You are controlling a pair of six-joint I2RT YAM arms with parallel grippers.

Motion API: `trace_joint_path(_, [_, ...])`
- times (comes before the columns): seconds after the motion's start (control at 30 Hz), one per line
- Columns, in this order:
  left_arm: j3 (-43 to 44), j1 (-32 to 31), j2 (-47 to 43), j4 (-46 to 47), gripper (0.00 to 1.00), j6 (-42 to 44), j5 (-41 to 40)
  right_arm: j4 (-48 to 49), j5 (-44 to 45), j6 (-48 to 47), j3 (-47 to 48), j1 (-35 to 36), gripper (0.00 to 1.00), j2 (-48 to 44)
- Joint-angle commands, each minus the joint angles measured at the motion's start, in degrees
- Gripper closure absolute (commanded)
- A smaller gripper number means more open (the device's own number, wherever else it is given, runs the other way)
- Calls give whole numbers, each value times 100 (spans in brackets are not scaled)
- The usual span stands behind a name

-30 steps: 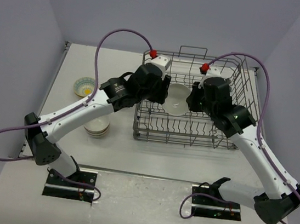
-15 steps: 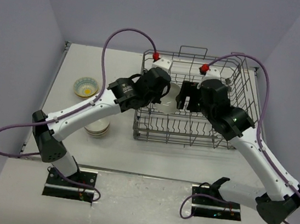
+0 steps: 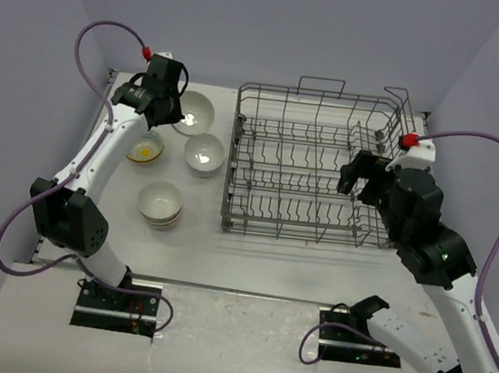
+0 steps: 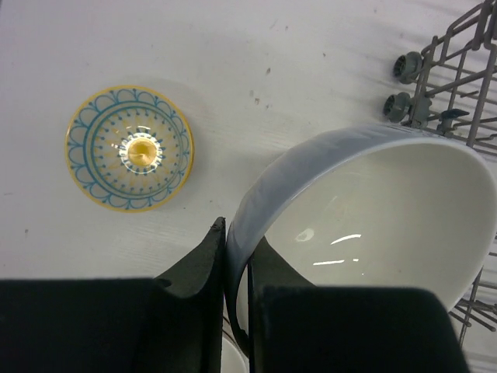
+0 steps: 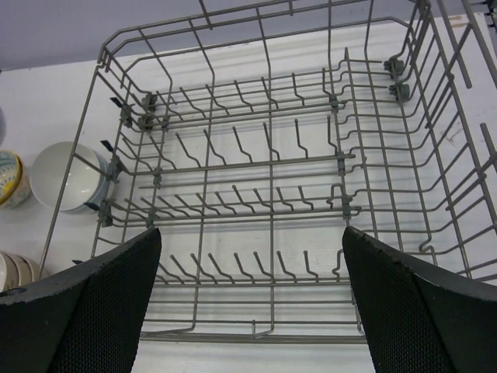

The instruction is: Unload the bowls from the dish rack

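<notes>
Bowl (image 4: 388, 210) rim clamped in left jaws; left wrist and top views show it. Right jaws apart. White surface (image 3: 266, 271), lilac walls (image 3: 280, 25).

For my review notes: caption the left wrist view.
Left claw grips white bowl by its rim; patterned bowl on table nearby.

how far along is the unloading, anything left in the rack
Nearly done. Done: the dish rack shows no bowls; a plain white bowl, a teal-patterned bowl and a small stack sit on the table beside it. In hand: the left gripper pinches the rim of the last bowl, white and tilted, outside the rack. Left: set it down and release. The right gripper is open and empty.
</notes>
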Motion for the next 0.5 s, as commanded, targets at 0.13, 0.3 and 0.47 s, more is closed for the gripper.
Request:
trace_joint_path(0.13, [-8, 127, 670, 294, 100, 118, 938, -7, -378, -433, -423, -353, 1, -162])
trace_joint_path(0.3, [-79, 136, 970, 373, 100, 101, 1017, 124, -590, -600, -634, -468, 1, -179])
trace_joint_path(0.47, [-114, 136, 1190, 426, 100, 92, 1026, 195, -617, -671, -740, -476, 1, -214])
